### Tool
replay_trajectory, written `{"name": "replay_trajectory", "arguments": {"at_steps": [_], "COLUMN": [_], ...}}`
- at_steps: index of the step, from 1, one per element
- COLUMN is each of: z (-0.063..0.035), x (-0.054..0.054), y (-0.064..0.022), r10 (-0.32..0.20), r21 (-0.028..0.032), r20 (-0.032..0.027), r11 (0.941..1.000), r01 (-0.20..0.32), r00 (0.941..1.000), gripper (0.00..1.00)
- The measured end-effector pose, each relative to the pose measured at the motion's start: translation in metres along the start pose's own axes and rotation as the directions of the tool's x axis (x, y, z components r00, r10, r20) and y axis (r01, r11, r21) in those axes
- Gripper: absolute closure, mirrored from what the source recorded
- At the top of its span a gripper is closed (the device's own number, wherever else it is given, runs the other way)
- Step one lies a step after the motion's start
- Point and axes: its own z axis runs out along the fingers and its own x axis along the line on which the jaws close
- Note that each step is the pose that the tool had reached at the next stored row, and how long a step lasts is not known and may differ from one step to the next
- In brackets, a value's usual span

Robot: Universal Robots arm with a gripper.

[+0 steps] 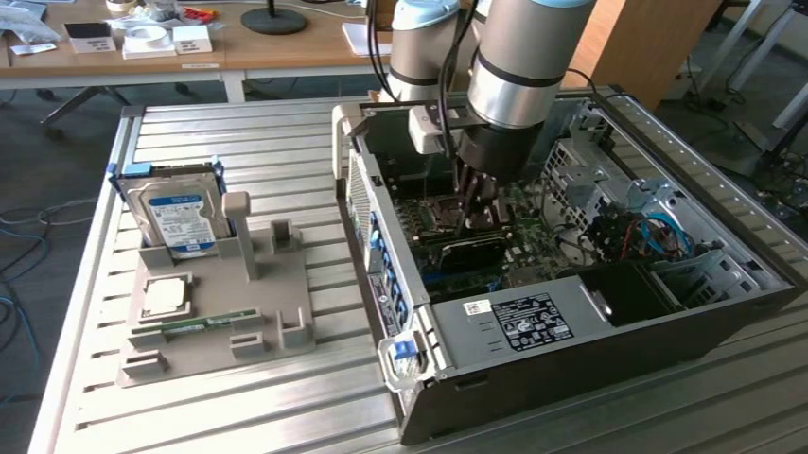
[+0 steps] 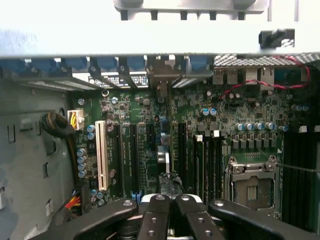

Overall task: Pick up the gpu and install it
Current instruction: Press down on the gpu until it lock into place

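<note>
Wrist view: the claw is seen almost fully closed on the gpu, which is held edge-on directly beneath it, long axis judged parallel to the motherboard slots.

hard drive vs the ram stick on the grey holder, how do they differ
The hard drive stands upright and tall, while the ram stick sits low in its slot. The hard drive is broad and silver with a blue label; the ram stick is narrow and green. Both rest on the grey holder, outside the computer case.
</note>
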Motion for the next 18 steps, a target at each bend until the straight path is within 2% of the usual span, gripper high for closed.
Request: {"name": "replay_trajectory", "arguments": {"at_steps": [6, 11, 18], "z": [0.0031, 0.0069, 0.0129], "x": [-0.009, -0.009, -0.009], "y": [0.0003, -0.0041, -0.0042], "r10": [0.0, 0.0, 0.0], "r21": [0.0001, -0.0001, -0.0001], "r20": [0.0002, -0.0001, -0.0002], "r11": [1.0, 1.0, 1.0], "r01": [0.0, 0.0, 0.0], "r00": [1.0, 1.0, 1.0], "gripper": [0.89, 0.89, 0.89]}}
